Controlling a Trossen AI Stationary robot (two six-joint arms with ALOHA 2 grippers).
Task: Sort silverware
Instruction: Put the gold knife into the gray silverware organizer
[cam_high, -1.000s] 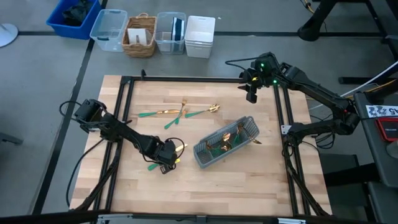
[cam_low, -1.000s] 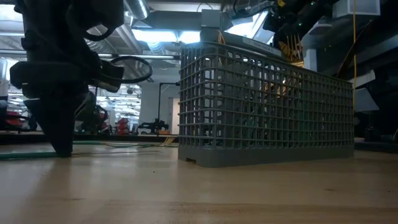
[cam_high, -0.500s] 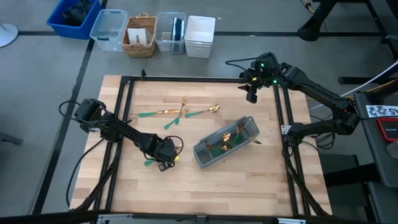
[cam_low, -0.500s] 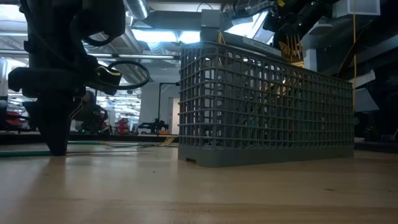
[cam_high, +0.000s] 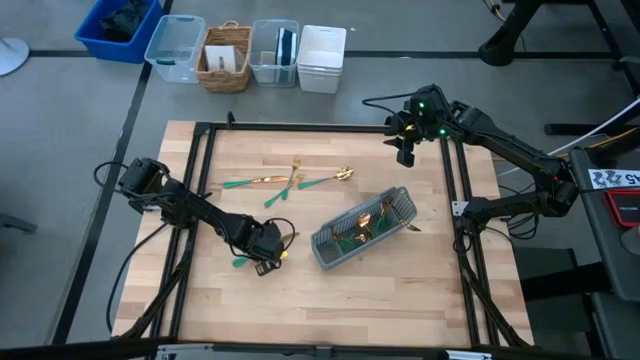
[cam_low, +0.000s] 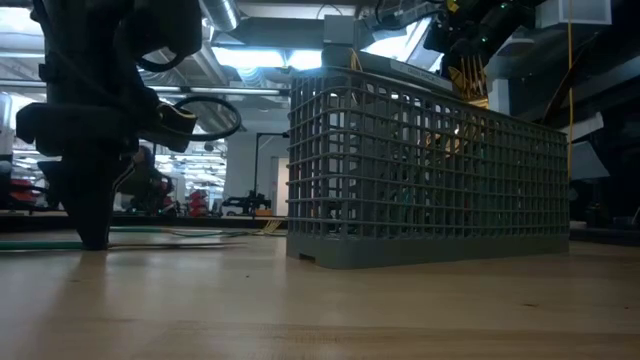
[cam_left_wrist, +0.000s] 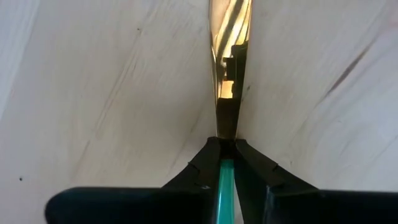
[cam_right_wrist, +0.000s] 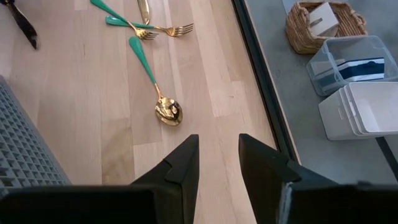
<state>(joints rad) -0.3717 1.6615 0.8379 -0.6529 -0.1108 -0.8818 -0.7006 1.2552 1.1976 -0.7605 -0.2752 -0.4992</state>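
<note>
Left gripper (cam_high: 268, 252) low on the wooden table (cam_high: 400, 300), just left of the grey caddy (cam_high: 362, 230); its fingers (cam_left_wrist: 208, 163) pinched onto a teal-handled piece of silverware (cam_left_wrist: 227, 93) lying flat on the wood, gold end pointing away from the wrist. Which kind of piece, cannot tell. Caddy sits tilted near table centre with several gold-and-teal pieces standing in it. Four loose pieces lie beyond it toward the far edge: a spoon (cam_right_wrist: 163, 99), a knife, two forks (cam_right_wrist: 149, 29) crossing. Right gripper (cam_high: 404, 150) hangs above the far right corner, well apart from everything, jaws parted and empty. Storage bins (cam_high: 245, 55) on the floor past the table.
</note>
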